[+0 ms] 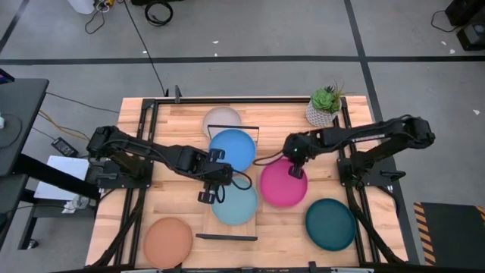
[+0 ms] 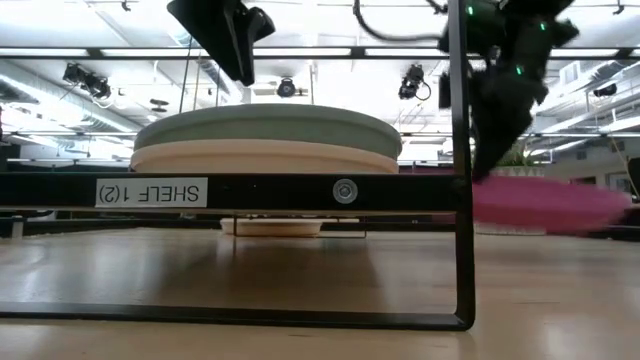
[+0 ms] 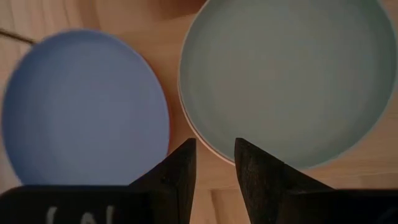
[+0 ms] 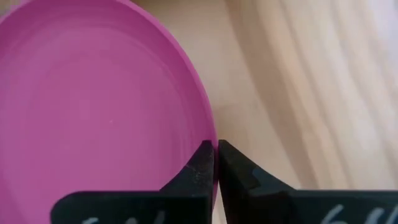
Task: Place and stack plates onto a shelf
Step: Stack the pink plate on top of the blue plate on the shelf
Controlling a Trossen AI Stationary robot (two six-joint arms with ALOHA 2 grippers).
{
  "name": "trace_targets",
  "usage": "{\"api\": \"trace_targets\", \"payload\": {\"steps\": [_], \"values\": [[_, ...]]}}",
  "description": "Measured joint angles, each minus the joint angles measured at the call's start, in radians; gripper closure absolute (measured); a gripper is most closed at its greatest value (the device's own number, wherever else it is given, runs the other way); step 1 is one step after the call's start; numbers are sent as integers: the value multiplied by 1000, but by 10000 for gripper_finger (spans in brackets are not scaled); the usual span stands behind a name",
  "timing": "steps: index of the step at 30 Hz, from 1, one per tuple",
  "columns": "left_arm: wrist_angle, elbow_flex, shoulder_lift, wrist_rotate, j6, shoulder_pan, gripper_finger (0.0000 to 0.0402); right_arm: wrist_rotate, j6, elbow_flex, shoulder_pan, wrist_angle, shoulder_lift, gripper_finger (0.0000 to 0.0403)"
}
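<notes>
A light teal plate (image 1: 233, 203) lies on a cream plate (image 2: 260, 158), stacked on the wooden shelf (image 2: 300, 190). Beside that stack, farther along the shelf, is a blue plate (image 1: 232, 149). My left gripper (image 3: 215, 149) hovers open above the teal plate's rim (image 3: 211, 146), clear of the stack in the low view (image 2: 240, 65). To the right of the shelf is a magenta plate (image 1: 282, 188). My right gripper (image 1: 295, 171) is shut on its far edge. My right gripper (image 4: 216, 149) pinches the magenta plate's rim (image 4: 208, 134) between its two fingers, one on the inner side and one outside. The fingers come from above, pointing down. In the low view the plate (image 2: 550, 205) sits below the gripper; I cannot tell whether it is clear of the table.
On the tabletop lie a dark teal plate (image 1: 330, 224) near right, a peach plate (image 1: 167, 241) near left and a pale plate (image 1: 221, 119) beyond the shelf's far end. A potted plant (image 1: 326, 106) stands at the far right. Black shelf frames (image 2: 462, 200) rise at the shelf's ends.
</notes>
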Motion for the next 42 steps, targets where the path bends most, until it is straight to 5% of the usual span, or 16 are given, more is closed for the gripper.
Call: {"api": "trace_targets", "payload": {"steps": [5, 13, 22, 29, 35, 42], "values": [[41, 0, 0, -88, 147, -40, 285, 16, 1, 136, -2, -153, -13, 389], [251, 0, 3, -213, 603, -88, 274, -86, -40, 289, -34, -213, -13, 389], [377, -1, 34, -225, 907, -78, 210, -194, -49, 307, -74, -129, -13, 384], [496, 0, 90, -277, 1112, -64, 206, -229, -49, 307, -74, -88, -13, 385], [523, 0, 117, -288, 1178, -61, 237, -275, -51, 307, -74, -67, -13, 384], [537, 0, 117, -288, 1102, -63, 350, -276, -65, 307, -75, -45, -13, 372]]}}
